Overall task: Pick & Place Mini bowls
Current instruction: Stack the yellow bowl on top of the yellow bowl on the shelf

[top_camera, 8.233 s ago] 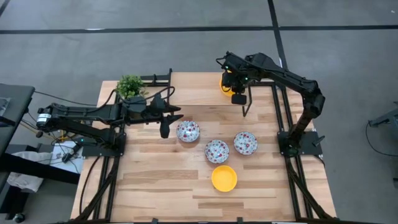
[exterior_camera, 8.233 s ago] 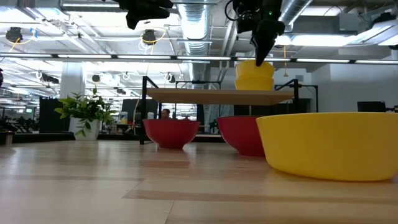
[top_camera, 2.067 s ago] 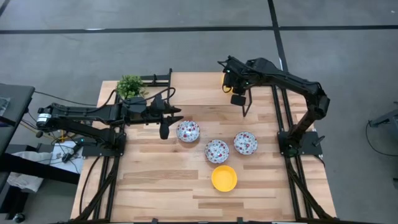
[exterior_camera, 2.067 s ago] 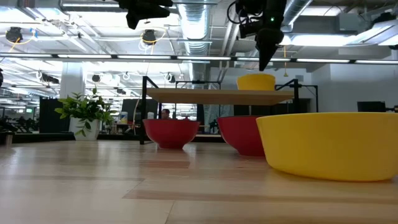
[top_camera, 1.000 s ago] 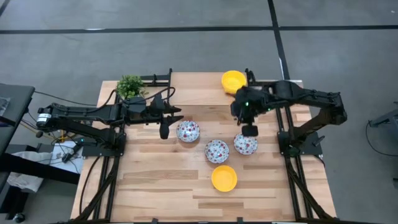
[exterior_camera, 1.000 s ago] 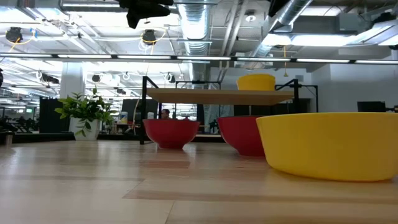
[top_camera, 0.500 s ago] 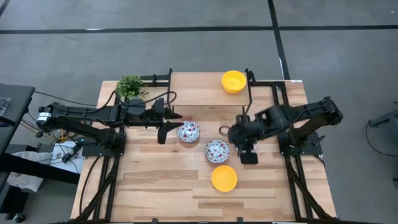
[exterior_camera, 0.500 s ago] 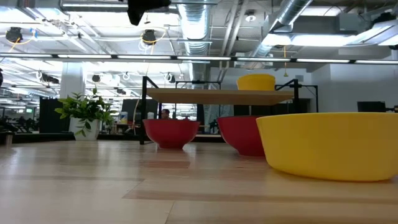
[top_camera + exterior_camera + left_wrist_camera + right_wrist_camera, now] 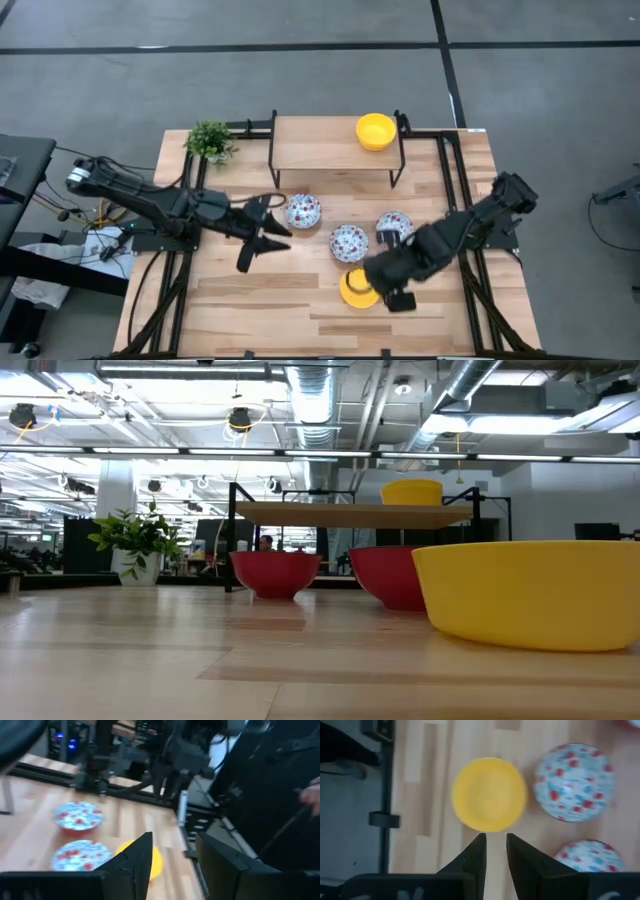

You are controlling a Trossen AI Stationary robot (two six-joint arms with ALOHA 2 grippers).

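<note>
Overhead, the wooden bench (image 9: 250, 310) carries a raised shelf (image 9: 320, 145) at its far edge, on which a yellow bowl (image 9: 376, 131) rests near the right end; a small potted plant (image 9: 210, 140) stands at the bench's far-left corner. Three floral bowls lie on the bench top: the first floral bowl (image 9: 303, 211) left of centre, the second floral bowl (image 9: 349, 243) at centre, and the third floral bowl (image 9: 393, 228) partly covered by the right arm. A second yellow bowl (image 9: 356, 288) sits nearest the front edge, just beside the second floral bowl. The right claw (image 9: 392, 291) hangs over this bowl's right rim; its wrist view shows the fingers (image 9: 476, 854) slightly parted, released and empty, with the bowl directly beyond them. The left claw (image 9: 262, 240) hovers left of the first floral bowl, its fingers (image 9: 137, 857) spread apart and grasping nothing. No brand, label or legible writing appears in any view.
</note>
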